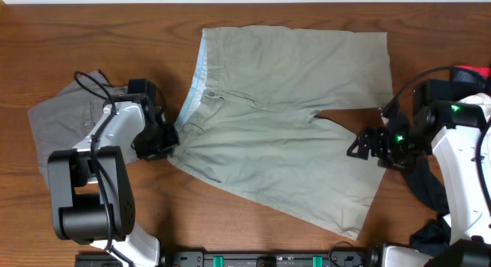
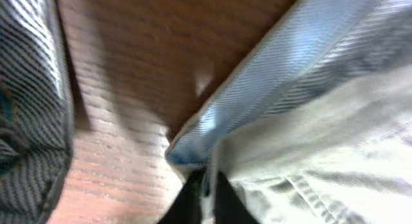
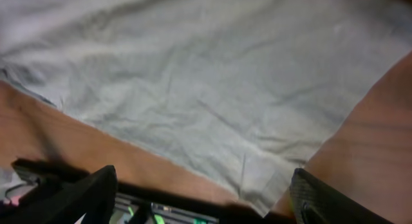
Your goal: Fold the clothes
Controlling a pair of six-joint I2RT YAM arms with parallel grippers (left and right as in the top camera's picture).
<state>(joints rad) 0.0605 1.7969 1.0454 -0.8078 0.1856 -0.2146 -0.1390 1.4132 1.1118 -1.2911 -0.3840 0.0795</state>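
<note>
only close-up shows the left gripper (image 2: 207, 188) pinching the waistband (image 2: 283, 76).

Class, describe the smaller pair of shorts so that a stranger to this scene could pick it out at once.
Start at the wooden table and find the big light khaki shorts spread across its middle. Go left, past the left arm: the grey shorts lie there, smaller, darker and partly hidden beneath that arm.
</note>
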